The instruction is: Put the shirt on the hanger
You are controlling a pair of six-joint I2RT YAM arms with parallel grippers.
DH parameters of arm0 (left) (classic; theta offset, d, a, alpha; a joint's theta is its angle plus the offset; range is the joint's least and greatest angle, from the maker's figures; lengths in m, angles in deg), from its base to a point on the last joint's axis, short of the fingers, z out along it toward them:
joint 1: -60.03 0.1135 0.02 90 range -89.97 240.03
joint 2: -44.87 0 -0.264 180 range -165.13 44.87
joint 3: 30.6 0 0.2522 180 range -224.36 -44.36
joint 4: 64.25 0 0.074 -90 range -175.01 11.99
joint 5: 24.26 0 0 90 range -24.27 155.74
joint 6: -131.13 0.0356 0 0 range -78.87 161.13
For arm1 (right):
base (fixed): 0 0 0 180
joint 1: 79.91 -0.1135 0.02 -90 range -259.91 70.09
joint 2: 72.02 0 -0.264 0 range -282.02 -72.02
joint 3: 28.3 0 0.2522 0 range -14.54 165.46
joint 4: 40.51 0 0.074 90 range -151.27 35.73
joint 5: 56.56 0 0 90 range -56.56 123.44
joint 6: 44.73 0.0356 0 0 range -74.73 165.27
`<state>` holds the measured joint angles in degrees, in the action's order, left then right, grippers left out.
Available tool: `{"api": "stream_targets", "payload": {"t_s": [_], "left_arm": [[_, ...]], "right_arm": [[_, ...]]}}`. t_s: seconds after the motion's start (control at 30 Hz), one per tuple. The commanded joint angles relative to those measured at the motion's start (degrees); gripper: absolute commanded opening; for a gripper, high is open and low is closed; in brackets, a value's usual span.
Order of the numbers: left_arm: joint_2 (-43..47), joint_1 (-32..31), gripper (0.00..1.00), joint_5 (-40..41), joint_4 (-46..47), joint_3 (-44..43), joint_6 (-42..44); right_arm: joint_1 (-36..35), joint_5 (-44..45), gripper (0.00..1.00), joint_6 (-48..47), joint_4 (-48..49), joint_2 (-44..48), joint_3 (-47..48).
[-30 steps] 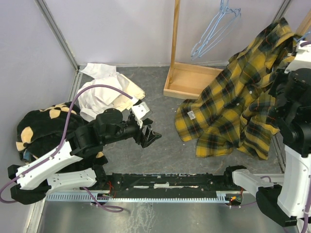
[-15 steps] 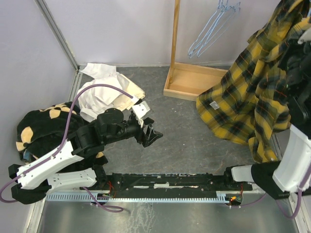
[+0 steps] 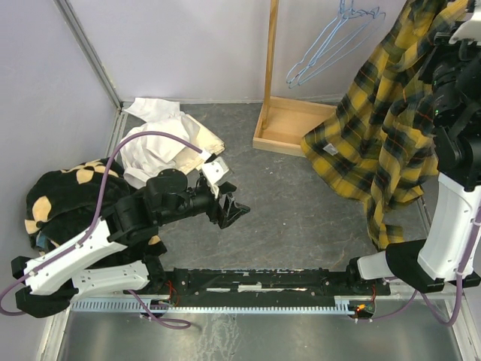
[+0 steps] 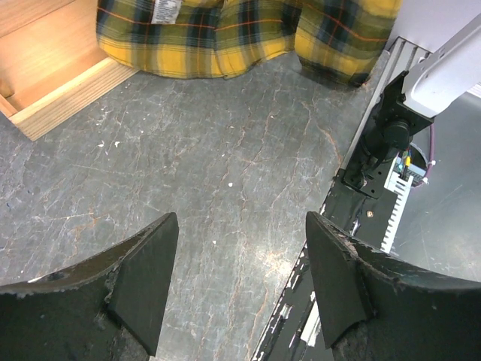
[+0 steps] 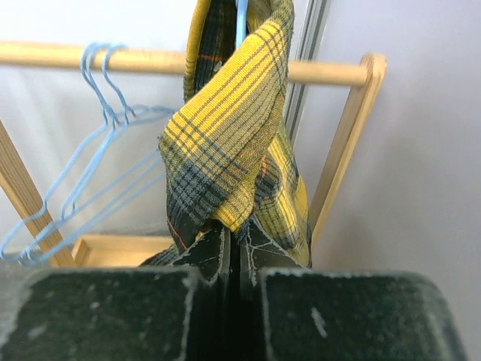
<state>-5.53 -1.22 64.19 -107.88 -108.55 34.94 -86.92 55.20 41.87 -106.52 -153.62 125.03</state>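
- The right gripper (image 5: pixel 239 252) is pinching a bunched fold of the shirt (image 3: pixel 383 128). In the right wrist view you are seeing both fingers pressed together on the plaid cloth.
- The shirt is hanging from that grip at the far right, high up beside the wooden rail (image 5: pixel 75 54). It is draping down toward the table (image 3: pixel 301 218) near the right arm's base.
- The shirt's white neck label (image 3: pixel 329 150) is showing on the left edge of the hanging cloth.
- The hangers (image 3: pixel 331 41) are hanging from the rail just left of the gripped fold, and another is running down into the gripped cloth.
- A light-blue strip (image 5: pixel 240 16) is showing at the top of the fold. It is part of a hanger.
- The left gripper (image 4: pixel 240 226) is hovering well above the table, left of centre. Its jaws are standing wide apart and are holding nothing.
- The wooden base tray (image 3: pixel 293 124) is lying on the far table. The shirt's hem is falling just beside the tray's right corner.
- The white garment (image 3: pixel 161 147) and the black fleece (image 3: pixel 64 192) are lying heaped at the left, beside the left arm.
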Motion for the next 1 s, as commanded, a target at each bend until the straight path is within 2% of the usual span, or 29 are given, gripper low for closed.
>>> {"api": "stream_targets", "payload": {"t_s": [0.0, 0.13, 0.3, 0.63, 0.7, 0.8, 0.97], "left_arm": [[-0.3, -0.2, 0.74, 0.4, 2.7, -0.7, -2.5], [-0.4, -0.3, 0.74, 0.2, 2.7, -0.6, -2.9], [-0.1, -0.3, 0.74, 0.4, 2.0, -0.4, -2.9], [-1.1, -0.2, 0.73, 0.1, 2.5, -0.2, -2.9], [-1.1, -0.2, 0.73, 0.1, 2.1, -0.1, -2.7], [-1.3, -0.3, 0.73, 0.5, 2.0, -0.1, -2.0], [-2.6, -0.2, 0.73, 1.2, 3.3, 0.1, -1.4]], "right_arm": [[0.2, -1.2, 0.00, -2.6, 17.1, 1.8, 4.6], [0.2, 1.3, 0.00, -6.1, 19.1, 1.2, 3.6], [0.2, 2.0, 0.00, -10.1, 23.6, 3.9, -5.6], [1.5, -5.0, 0.00, -4.0, 24.2, 13.3, -33.1], [6.0, -10.6, 0.00, -0.4, 23.0, 13.5, -35.9], [16.2, -24.3, 0.00, 6.9, 21.5, 11.3, -35.2], [21.3, -33.1, 0.00, 11.2, 17.3, 3.3, -26.5]]}}
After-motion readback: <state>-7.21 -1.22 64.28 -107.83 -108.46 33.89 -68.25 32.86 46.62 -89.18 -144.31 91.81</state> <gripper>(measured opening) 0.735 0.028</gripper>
